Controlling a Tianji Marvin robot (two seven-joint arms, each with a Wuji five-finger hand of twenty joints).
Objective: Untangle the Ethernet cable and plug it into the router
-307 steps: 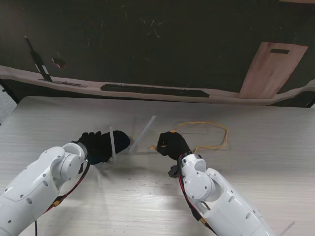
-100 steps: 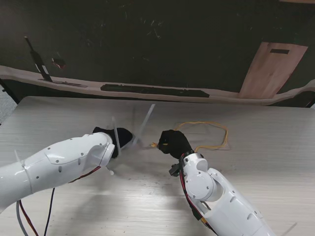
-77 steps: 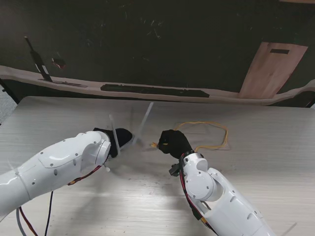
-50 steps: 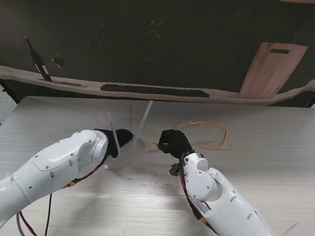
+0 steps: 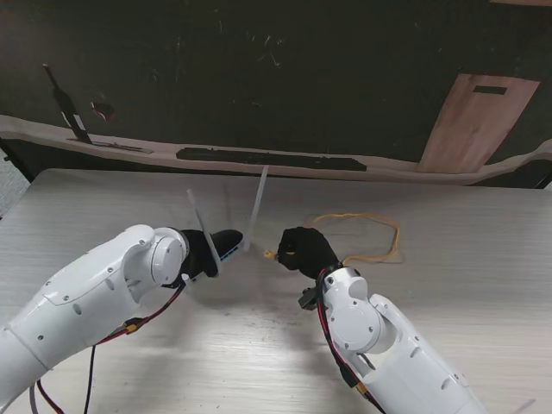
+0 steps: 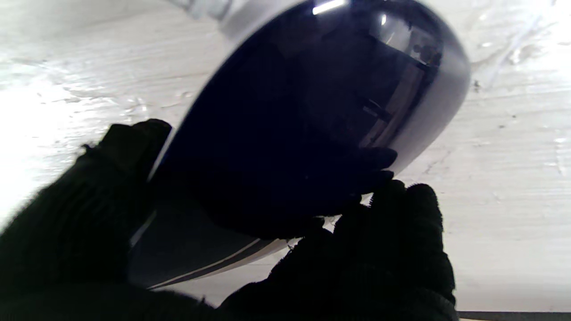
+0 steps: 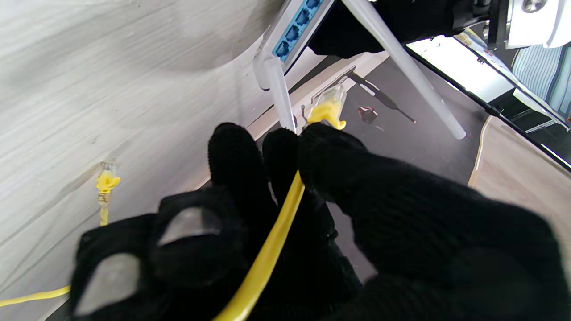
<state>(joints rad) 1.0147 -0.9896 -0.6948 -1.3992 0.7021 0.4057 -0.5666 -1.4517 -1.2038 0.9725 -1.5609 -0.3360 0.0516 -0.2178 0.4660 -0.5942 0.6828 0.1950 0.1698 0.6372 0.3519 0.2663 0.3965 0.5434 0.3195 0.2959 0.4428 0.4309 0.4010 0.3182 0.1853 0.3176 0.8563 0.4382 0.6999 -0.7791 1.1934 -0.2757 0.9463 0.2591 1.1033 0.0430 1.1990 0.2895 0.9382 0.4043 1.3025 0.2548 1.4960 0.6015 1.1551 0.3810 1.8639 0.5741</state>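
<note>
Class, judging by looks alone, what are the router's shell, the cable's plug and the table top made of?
Router: glossy dark shell, probably plastic; it mirrors lights. Plug: clear hard plastic over a yellow boot, probably rubbery; the background shows through. Table: pale wood-grain surface, slightly glossy; laminate or wood, I cannot tell.

Left robot hand (image 6: pixel 312 249) gripping dark glossy router (image 6: pixel 321 111), pale table (image 6: pixel 513 200) behind

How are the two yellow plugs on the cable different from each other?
The near plug is pinched in the right robot hand and held up in the air, pointing toward the router's blue ports. The far plug lies loose on the table, with nothing holding it. Both have yellow boots with clear tips and belong to the same yellow cable.
</note>
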